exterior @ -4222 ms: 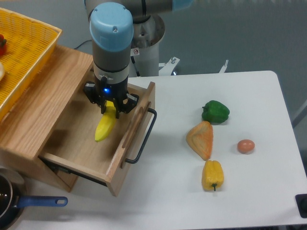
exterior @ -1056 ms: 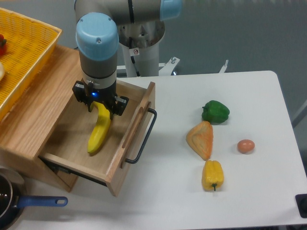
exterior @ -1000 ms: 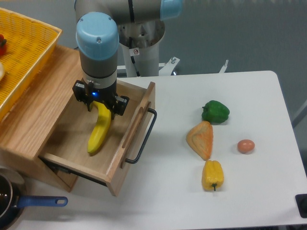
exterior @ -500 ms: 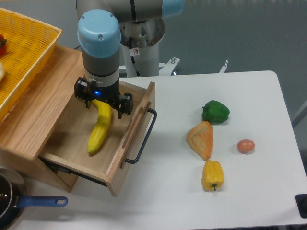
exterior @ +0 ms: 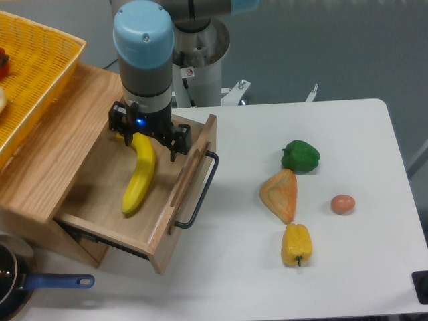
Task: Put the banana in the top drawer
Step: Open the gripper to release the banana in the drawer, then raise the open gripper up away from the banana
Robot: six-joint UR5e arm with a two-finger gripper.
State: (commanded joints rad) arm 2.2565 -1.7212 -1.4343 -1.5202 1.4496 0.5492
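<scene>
We are hovering our end effector point(exterior: 149, 137), fingers spread wide, over the banana point(exterior: 138, 179); it is lying in the drawer point(exterior: 155, 231).

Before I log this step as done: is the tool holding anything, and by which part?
Nothing is held. The tool is open, its fingers spread either side of the banana's upper end, and the banana lies on the floor of the top drawer.

A plain yellow banana point(exterior: 138, 180) is lying in a light-wood drawer point(exterior: 100, 200) with a black handle point(exterior: 200, 194). A black gripper point(exterior: 148, 137) with a pale blue cap is showing a small blue light. A yellow mesh basket point(exterior: 40, 67) is sitting on the wooden cabinet point(exterior: 60, 134).
</scene>
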